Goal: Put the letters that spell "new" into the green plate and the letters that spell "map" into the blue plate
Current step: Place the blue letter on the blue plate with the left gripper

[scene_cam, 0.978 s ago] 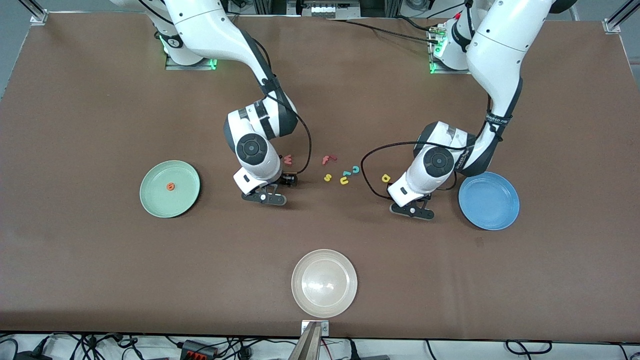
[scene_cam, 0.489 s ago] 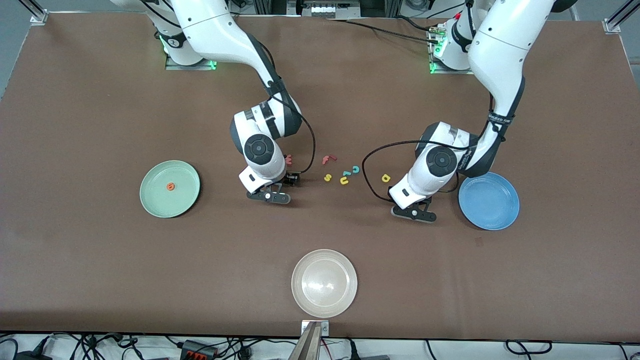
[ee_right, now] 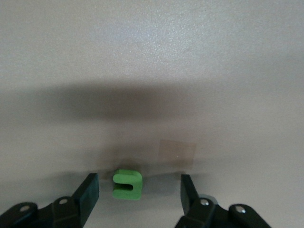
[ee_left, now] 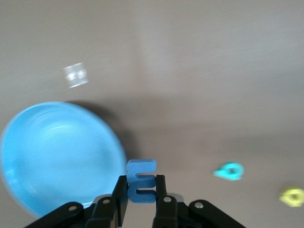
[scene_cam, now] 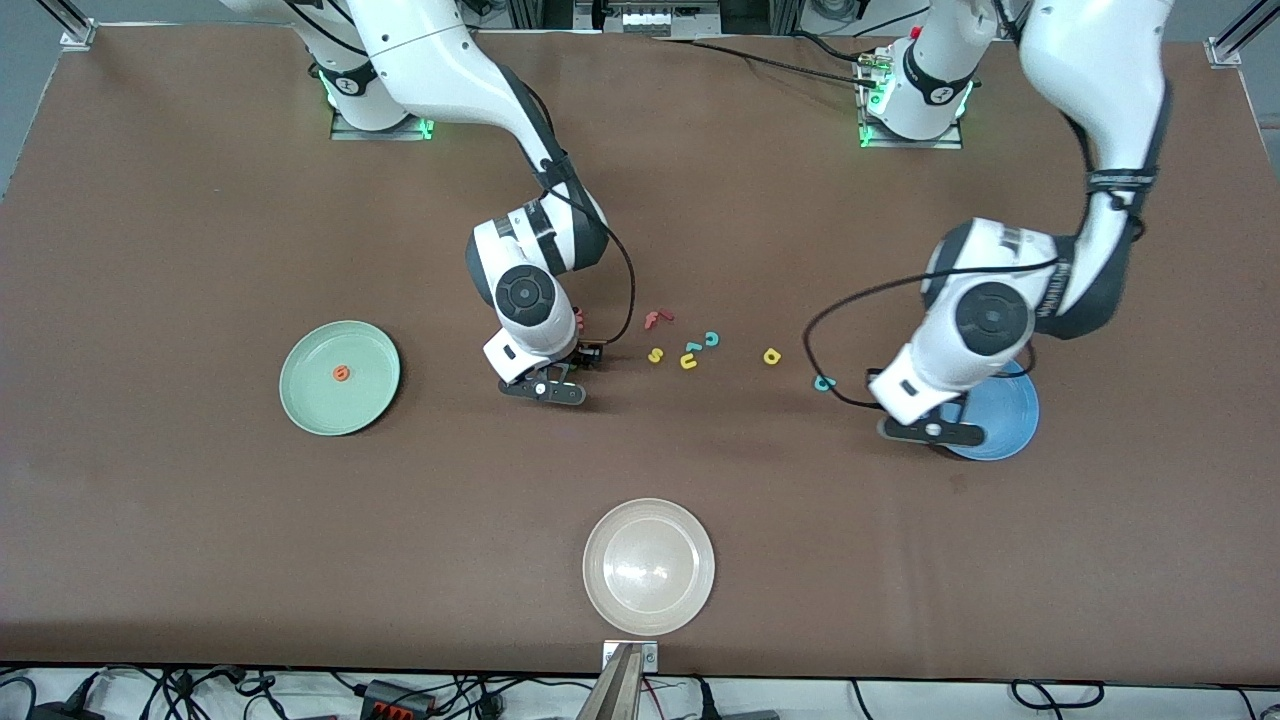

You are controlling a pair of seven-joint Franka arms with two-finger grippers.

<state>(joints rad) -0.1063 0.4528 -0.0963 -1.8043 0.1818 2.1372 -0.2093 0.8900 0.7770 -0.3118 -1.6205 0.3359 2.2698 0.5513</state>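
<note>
Blue m is up off the desk, pinched in the clenched jaws of the left gripper, hanging just at the rim of the blue plate. To do this well, carry it on until it sits over the plate's middle, come low, then let go, so the light foam doesn't bounce over the rim.

Teal a lies on the desk just beside that gripper, and yellow p a little toward the middle; both wait for the same plate.

Over at the right arm, the green n lies flat on the desk between the spread jaws of the right gripper, not touching either finger. Best to stay centred on it and squeeze across its flat sides. The pink w peeks out beside that wrist.

The orange e sits in the green plate. The red f, yellow s, yellow u and teal c cluster mid-desk; a cream plate sits nearest the camera.

No brand or label is readable; the only writing is the letters themselves.
</note>
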